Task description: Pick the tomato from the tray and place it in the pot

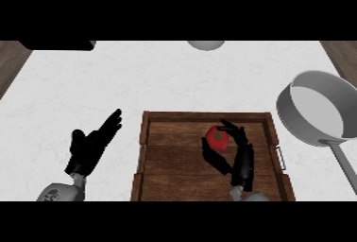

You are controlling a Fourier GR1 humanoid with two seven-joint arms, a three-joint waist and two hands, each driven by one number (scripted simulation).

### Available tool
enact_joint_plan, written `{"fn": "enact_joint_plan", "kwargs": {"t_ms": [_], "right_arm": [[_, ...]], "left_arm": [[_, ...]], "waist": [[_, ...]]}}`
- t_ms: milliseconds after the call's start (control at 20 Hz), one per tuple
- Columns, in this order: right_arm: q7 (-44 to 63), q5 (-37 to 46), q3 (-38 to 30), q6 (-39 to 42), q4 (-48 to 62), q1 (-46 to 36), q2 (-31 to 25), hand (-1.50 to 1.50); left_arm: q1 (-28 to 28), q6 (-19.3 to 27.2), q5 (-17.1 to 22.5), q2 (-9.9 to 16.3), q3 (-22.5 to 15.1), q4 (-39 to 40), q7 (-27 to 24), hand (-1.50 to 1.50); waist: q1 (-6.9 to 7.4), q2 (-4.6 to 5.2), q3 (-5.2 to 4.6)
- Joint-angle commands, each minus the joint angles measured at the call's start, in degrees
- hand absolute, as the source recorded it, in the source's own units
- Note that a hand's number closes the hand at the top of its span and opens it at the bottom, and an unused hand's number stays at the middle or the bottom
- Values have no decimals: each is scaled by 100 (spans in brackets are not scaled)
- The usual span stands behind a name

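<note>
Head view, steeply down on white counter (160,80).

Wooden tray (174,160) at lower centre, raised rim all round, metal handle on right side. Dark plank floor of tray bare apart from tomato and hand.

Tomato (217,137) red, green stem spot facing up, in upper right part of tray, inside rim, near far wall. Resting on tray floor or lifted slightly: cannot tell.

Right hand (233,151) over tray, forearm coming in from lower edge. Fingers curled over top and right side of tomato, thumb against its lower left side. Tomato pinched between thumb and fingers, partly hidden on right side.

Left hand (94,142) left of tray, over bare counter, well apart from tomato. Fingers straight and together, pointing up and to the right, thumb out to the side. Holding nothing. Fingertips near tray's upper left corner, not touching.

Pot (317,106) grey metal, at right edge, beyond tray's upper right corner. Pale inside, nothing seen in it. Long handle running down toward lower right, alongside tray's right side. Pot apart from tray.

Far edge: grey rounded object (206,44) at top centre, only partly in view. Black object (59,45) at top left, cut off. Brown wood surface (10,61) at both upper corners beyond counter.
</note>
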Motion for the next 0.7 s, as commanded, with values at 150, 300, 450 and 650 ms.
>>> {"fn": "enact_joint_plan", "kwargs": {"t_ms": [150, 300, 450, 650], "right_arm": [[-1429, -1199, -15, 108, 696, 3, 87, 150], [-1615, -1048, 312, -360, 776, -252, 88, 150], [-1663, -1427, -335, 1907, 320, 102, -1638, 150], [-1611, -1418, -27, 2772, 102, 89, -2301, 150]], "left_arm": [[131, 61, -188, -95, 2, 94, -213, 0], [-133, -98, 32, -67, 114, -102, 258, 0], [-58, 105, -52, -174, 62, -81, 216, 0], [1, 22, -62, -78, 81, -38, 91, 0]], "waist": [[43, 132, 119], [39, 126, 116], [-56, 125, 134], [-35, 119, 139]]}}
